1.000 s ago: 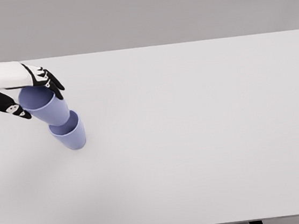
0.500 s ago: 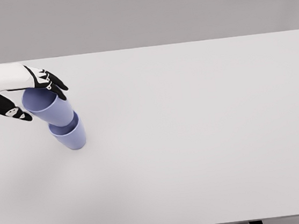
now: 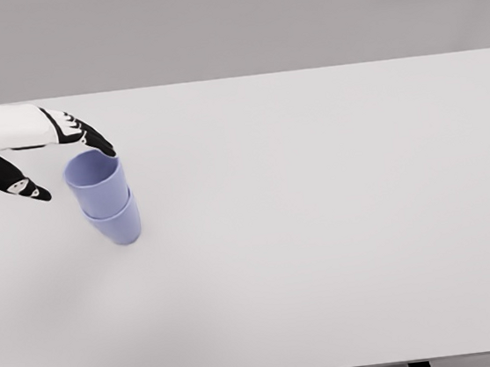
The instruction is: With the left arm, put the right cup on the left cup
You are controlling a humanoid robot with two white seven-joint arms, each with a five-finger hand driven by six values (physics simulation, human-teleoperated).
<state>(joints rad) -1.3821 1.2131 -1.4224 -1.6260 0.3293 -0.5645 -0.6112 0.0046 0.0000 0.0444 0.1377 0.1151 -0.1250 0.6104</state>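
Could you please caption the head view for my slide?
Left hand open beside two nested blue cups on the white table.

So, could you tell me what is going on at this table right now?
The robot is stacking two blue cups on a white table. The upper cup sits nested in the lower cup, near the table's left side. The left hand is beside the upper cup's rim with its fingers spread, gripping nothing. The stack looks done. The right arm is out of view.
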